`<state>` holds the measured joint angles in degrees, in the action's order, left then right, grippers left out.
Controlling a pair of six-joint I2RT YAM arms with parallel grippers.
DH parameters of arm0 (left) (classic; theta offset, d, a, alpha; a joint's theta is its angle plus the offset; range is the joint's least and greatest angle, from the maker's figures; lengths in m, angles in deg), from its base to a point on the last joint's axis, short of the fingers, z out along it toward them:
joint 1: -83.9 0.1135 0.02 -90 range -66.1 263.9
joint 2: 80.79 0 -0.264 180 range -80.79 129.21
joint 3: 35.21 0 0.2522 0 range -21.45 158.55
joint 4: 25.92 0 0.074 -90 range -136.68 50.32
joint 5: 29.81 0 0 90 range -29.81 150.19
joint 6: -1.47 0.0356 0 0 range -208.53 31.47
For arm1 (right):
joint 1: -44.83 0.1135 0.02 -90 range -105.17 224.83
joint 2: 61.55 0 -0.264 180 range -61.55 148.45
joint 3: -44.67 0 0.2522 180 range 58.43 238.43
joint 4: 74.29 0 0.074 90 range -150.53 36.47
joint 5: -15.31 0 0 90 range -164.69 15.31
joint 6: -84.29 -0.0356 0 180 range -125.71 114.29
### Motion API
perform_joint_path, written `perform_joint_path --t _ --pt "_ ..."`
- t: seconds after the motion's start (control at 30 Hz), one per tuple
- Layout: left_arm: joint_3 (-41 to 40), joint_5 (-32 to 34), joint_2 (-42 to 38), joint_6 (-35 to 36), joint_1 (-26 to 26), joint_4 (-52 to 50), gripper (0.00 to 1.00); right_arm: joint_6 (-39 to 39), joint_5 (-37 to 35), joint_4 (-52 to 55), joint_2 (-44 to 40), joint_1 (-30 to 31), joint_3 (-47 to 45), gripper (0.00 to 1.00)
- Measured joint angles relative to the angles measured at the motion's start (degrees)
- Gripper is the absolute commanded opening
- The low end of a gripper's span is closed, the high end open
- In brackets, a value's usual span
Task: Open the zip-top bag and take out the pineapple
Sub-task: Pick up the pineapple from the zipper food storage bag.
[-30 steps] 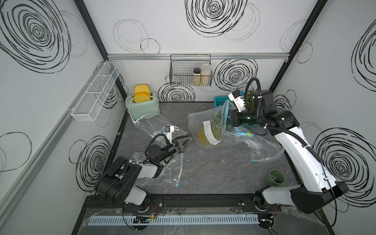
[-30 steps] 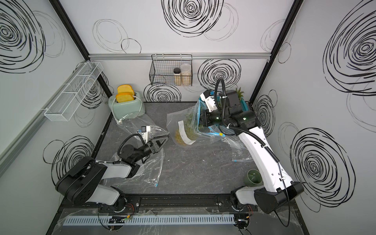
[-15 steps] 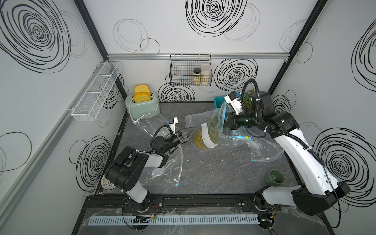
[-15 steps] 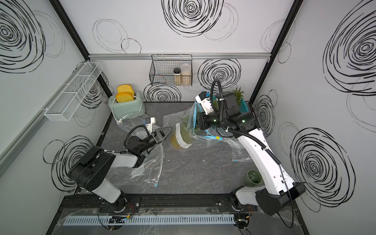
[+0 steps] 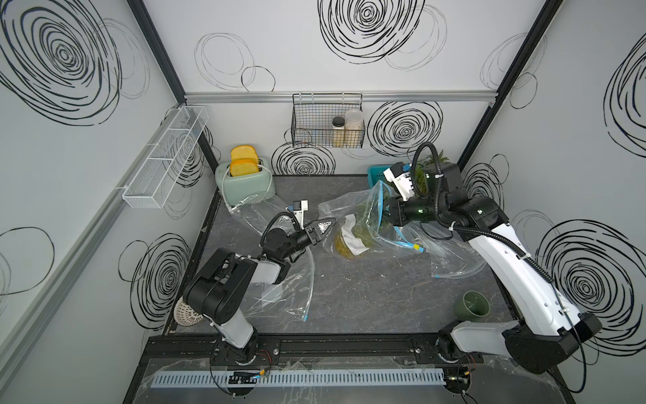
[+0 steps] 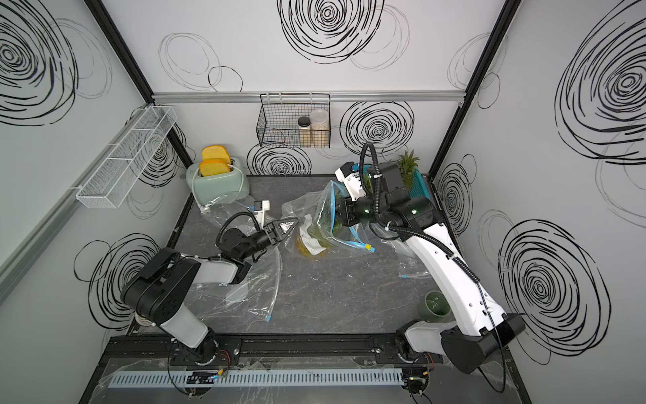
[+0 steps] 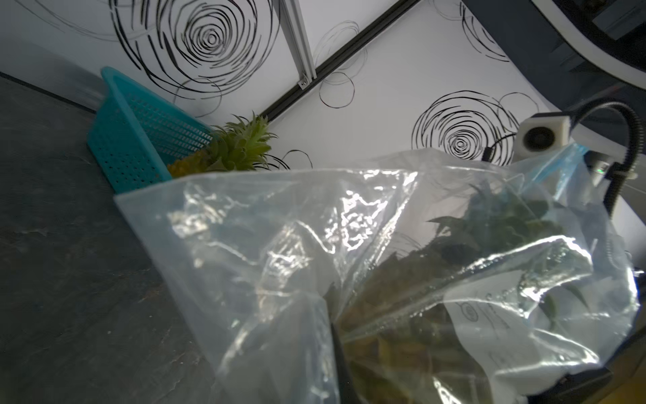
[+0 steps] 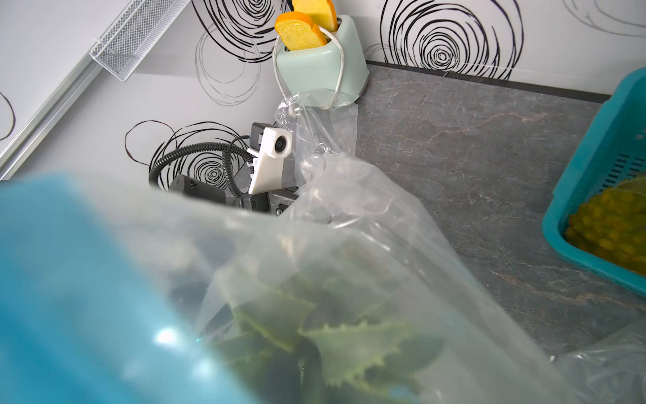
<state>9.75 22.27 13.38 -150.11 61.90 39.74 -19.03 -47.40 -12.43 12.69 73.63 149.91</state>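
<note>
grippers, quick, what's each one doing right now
Left gripper: closed, pinching the closed end of the zip-top bag.
Right gripper: closed on the pineapple's leafy crown inside the bag, holding it up.

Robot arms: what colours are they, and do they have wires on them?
The left arm and right arm both have chunky black joints and smooth white shells. A ribbed black cable loops to a small white camera on each wrist. The left tool is black, with pointed triangular fingers. A tiny green light glows on the right wrist.
</note>
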Motion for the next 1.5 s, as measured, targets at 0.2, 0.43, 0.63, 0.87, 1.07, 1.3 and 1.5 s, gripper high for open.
perform_joint_path --t 0.2,0.43,0.63,0.87,1.07,1.3,1.5 --pt "7.6 8.5 -8.5 21.7 0.2 -32.0 0.00 0.5 -0.9 1.1 -1.8 -1.1 0.9 0.00" --pt "14.4 18.2 -10.9 35.0 0.3 -52.5 0.00 1.5 -0.8 2.6 -4.7 -2.1 4.2 0.00" --pt "22.8 25.9 -10.9 43.0 0.1 -65.4 0.00 2.5 -1.8 4.1 -6.2 -2.5 4.5 0.00" --pt "31.0 35.4 -10.8 49.4 1.4 -72.5 0.00 3.0 -2.2 5.3 -7.7 -2.8 4.5 0.00" --pt "33.7 40.1 -9.2 53.2 1.7 -74.6 0.00 3.3 -2.3 5.2 -9.5 -2.8 4.5 0.00" --pt "31.8 41.0 -9.7 53.4 1.2 -72.8 0.00 2.6 -1.8 3.3 -10.6 -2.8 2.7 0.00" --pt "27.1 43.8 -12.2 53.0 -3.4 -72.7 0.00 1.7 0.0 1.8 -11.4 -2.8 0.4 0.00"
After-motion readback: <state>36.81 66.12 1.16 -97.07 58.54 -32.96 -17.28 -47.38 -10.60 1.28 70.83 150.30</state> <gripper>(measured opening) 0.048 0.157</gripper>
